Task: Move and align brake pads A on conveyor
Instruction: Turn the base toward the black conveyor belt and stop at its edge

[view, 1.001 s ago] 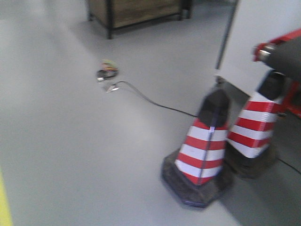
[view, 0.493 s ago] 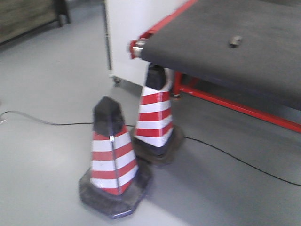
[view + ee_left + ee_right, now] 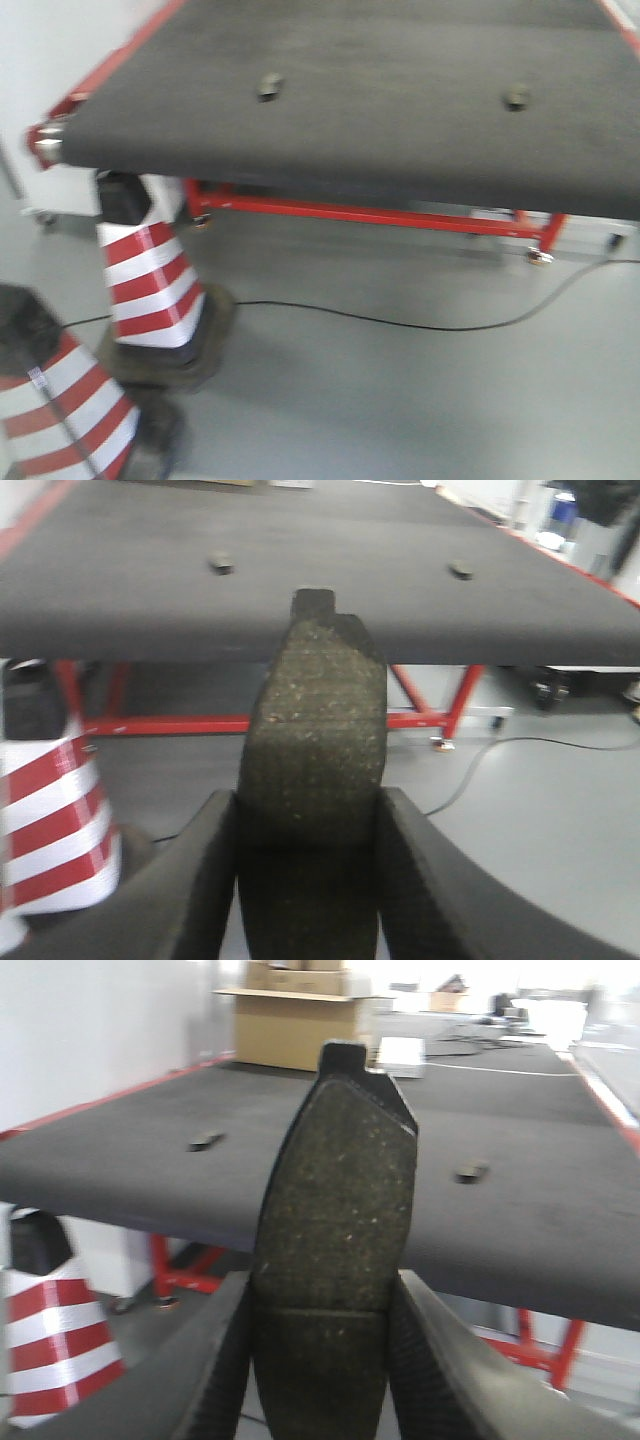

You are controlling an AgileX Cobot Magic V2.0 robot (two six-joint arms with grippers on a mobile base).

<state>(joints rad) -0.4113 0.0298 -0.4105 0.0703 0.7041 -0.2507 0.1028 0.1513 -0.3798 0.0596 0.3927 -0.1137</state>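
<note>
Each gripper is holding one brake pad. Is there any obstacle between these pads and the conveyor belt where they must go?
No visible obstacle. The left pad and right pad face the conveyor across open air. Two traffic cones stand low at its left corner, and two pads already lie on the belt.

The front view is blurred throughout. Two small pads on the belt (image 3: 400,90), one at left (image 3: 268,86) and one at right (image 3: 516,97), are too small and soft to show any groove. The belt runs off the top and right edges. The nearer striped cone (image 3: 60,410) is cut off by the left and bottom edges. The farther cone (image 3: 150,270) has its tip hidden under the belt end. In both wrist views, the held pad (image 3: 315,790) (image 3: 335,1260) runs off the bottom edge, as do the fingers (image 3: 195,880) (image 3: 215,1370).
</note>
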